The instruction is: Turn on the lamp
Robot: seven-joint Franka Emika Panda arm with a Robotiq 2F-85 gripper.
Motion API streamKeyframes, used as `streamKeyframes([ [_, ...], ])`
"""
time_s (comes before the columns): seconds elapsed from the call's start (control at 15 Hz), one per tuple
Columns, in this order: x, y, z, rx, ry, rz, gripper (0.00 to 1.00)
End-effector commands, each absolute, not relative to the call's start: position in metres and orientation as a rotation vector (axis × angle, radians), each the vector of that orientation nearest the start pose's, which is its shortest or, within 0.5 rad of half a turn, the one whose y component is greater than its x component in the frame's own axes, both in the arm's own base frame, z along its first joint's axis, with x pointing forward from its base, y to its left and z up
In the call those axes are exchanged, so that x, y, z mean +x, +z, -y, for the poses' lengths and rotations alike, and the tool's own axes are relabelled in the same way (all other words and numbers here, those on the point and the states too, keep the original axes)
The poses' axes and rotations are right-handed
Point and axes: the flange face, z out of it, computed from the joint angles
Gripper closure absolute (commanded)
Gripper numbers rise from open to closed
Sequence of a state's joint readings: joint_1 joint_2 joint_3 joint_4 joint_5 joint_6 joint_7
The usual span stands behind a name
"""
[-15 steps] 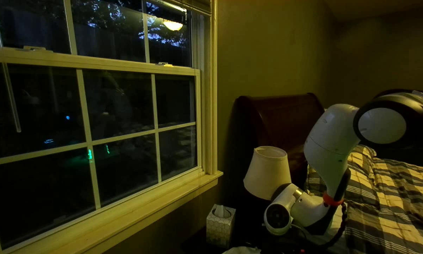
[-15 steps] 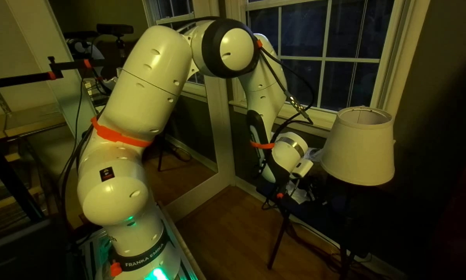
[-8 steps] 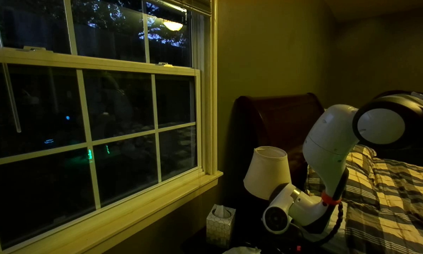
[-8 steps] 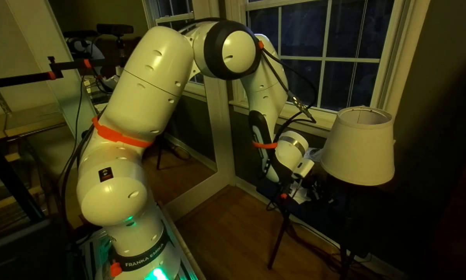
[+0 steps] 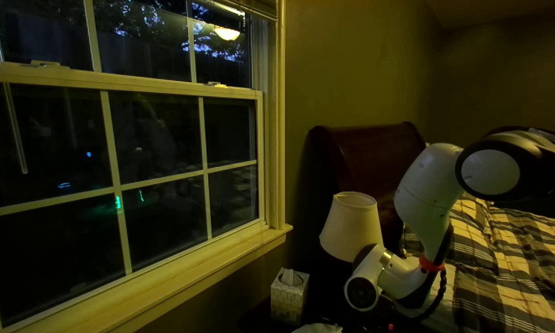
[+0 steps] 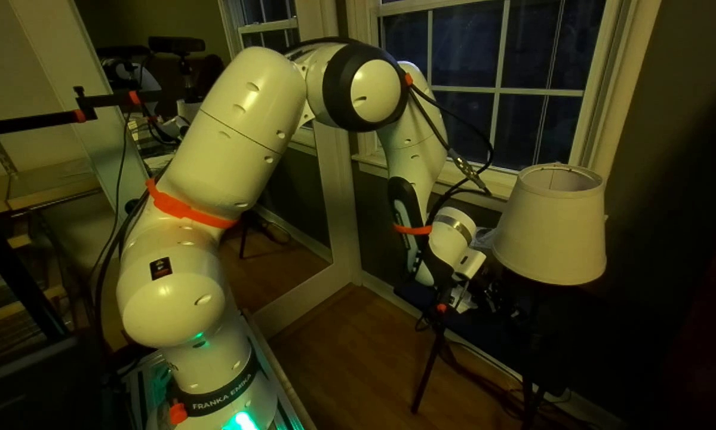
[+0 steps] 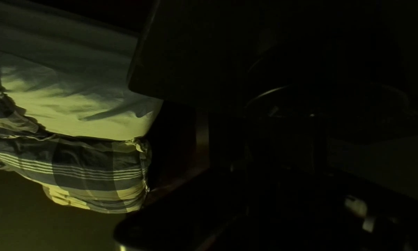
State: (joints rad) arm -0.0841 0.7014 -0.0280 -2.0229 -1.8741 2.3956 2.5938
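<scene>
The lamp (image 5: 349,226) has a cream-white tapered shade, seen in both exterior views, with no glow in it. Beneath the shade its slim base is lost in the dark. In an exterior view my gripper (image 6: 506,303) is a dark shape below the white wrist, just under and to the image left of the lamp's shade (image 6: 552,230). It looks shut; whether it touches the lamp's base cannot be made out. The wrist view is nearly black around the fingers, so nothing between them can be told. The lamp's switch does not show clearly in any view.
A tissue box (image 5: 289,296) stands beside the lamp, near the window sill (image 5: 240,263). Behind are a dark headboard (image 5: 374,148) and a bed with plaid bedding (image 5: 527,240). Crumpled white stuff (image 6: 462,298) lies on the dark side table (image 6: 414,292). Cables hang along the arm.
My arm has shifted towards the lamp; in an exterior view the wrist and gripper have moved right. The lamp stays where it was, its shade unlit.
</scene>
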Motion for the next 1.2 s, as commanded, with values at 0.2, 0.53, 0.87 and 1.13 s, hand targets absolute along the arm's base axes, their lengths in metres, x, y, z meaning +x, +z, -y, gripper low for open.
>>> streamKeyframes([
  [0.2,0.562,0.059,0.076,-2.923,-1.538,-1.487,1.0],
  [0.53,0.568,0.053,0.081,-2.923,-1.593,-1.426,1.0],
  [0.87,0.571,0.045,0.082,-2.942,-1.619,-1.388,1.0],
  [1.13,0.572,0.039,0.079,-2.956,-1.613,-1.365,1.0],
])
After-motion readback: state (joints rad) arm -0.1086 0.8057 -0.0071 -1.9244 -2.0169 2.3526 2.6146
